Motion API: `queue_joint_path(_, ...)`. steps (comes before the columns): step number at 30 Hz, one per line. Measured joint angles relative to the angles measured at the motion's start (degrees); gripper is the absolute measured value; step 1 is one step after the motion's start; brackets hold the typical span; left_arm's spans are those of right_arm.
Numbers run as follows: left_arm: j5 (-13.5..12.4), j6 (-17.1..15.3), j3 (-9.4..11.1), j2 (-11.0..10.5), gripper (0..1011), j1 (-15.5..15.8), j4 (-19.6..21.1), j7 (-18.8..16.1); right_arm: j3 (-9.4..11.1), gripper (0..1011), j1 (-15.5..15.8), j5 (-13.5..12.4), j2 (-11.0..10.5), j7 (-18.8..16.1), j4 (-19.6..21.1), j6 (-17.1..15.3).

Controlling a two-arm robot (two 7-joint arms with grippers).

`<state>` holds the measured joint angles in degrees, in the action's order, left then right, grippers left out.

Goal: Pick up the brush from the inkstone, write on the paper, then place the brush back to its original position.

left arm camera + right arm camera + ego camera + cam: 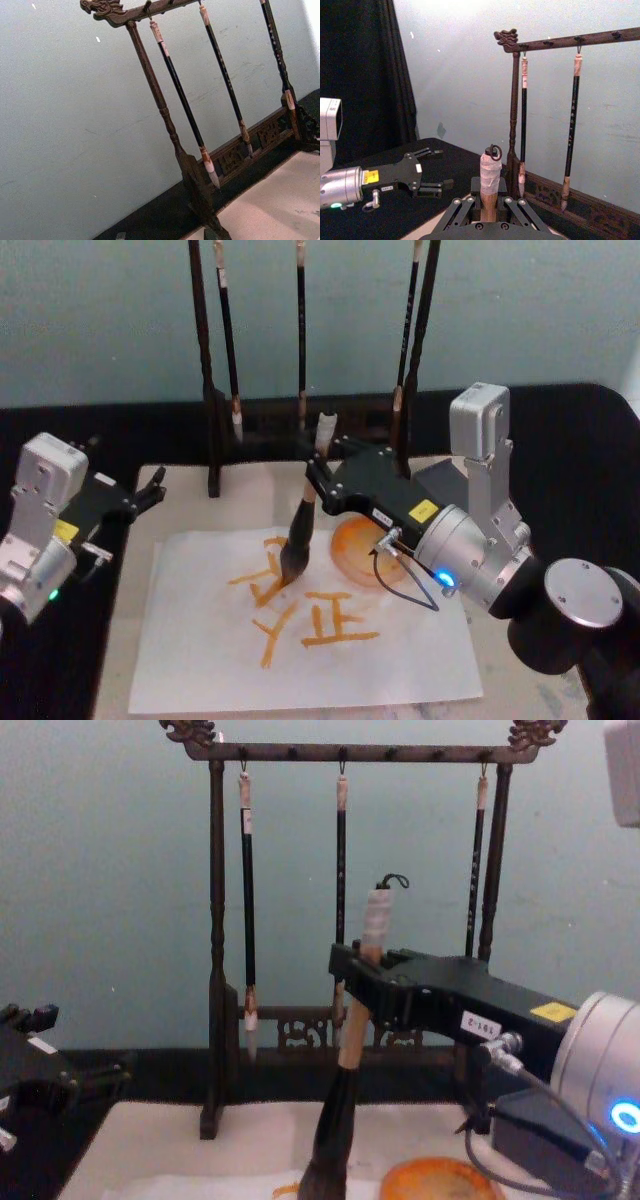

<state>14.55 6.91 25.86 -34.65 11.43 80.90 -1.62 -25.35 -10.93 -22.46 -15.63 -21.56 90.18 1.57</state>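
- Clearly, the brush stands almost upright, leaning slightly toward 1 o'clock in the head view. It has a white-wrapped top with a black loop, a pale wooden handle, a black lower section and bushy dark bristles.
- Its bristles meet the paper at about 11 o'clock from the sheet's middle, on the orange strokes painted there.
- The right gripper reaches in from 4 o'clock and is clamped around the pale handle just below the white wrap.
- The left gripper hovers off the sheet's 10 o'clock corner, fingers spread and holding nothing.
- An orange dish sits at 3 o'clock of the bristles, partly covered by the right gripper's body and a black cable.
- The chest view cuts the bristles off at its lower edge, so the contact with the sheet cannot be seen there.
- At 12 o'clock behind stands a dark rack with three slim brushes hanging from it.
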Motion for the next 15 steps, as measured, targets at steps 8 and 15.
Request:
queue_joint_path(8,0.00,0.00,0.00,0.00,1010,0.00,0.00,0.00,0.51,176,0.32,0.72,-0.18,0.29,0.23,0.06)
queue_joint_path(15,0.00,0.00,0.00,0.00,1010,0.00,0.00,0.00,1.11,176,0.55,1.27,-0.39,0.67,0.43,0.00)
